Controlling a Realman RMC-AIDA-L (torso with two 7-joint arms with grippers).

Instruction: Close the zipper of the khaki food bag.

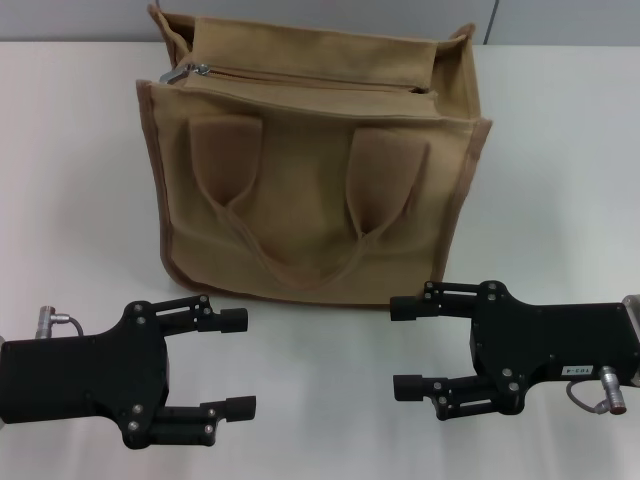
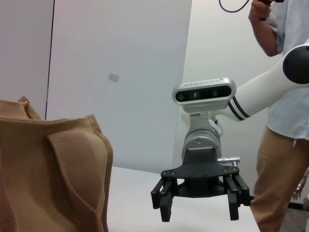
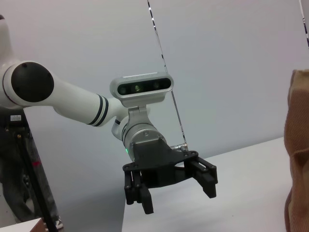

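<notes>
The khaki food bag (image 1: 310, 190) stands upright on the white table (image 1: 550, 200), its two looped handles hanging down the side that faces me. The zipper (image 1: 310, 80) runs along the top panel, and its silver pull tab (image 1: 190, 71) sits at the left end. My left gripper (image 1: 238, 362) is open and empty, low in front of the bag's left corner. My right gripper (image 1: 402, 347) is open and empty in front of the bag's right corner. Both are apart from the bag. The bag also shows in the left wrist view (image 2: 48, 183) and at the edge of the right wrist view (image 3: 297, 145).
The left wrist view shows my right gripper (image 2: 200, 212) facing it, with a person (image 2: 285, 121) standing behind. The right wrist view shows my left gripper (image 3: 178, 197). Bare table surface lies on both sides of the bag.
</notes>
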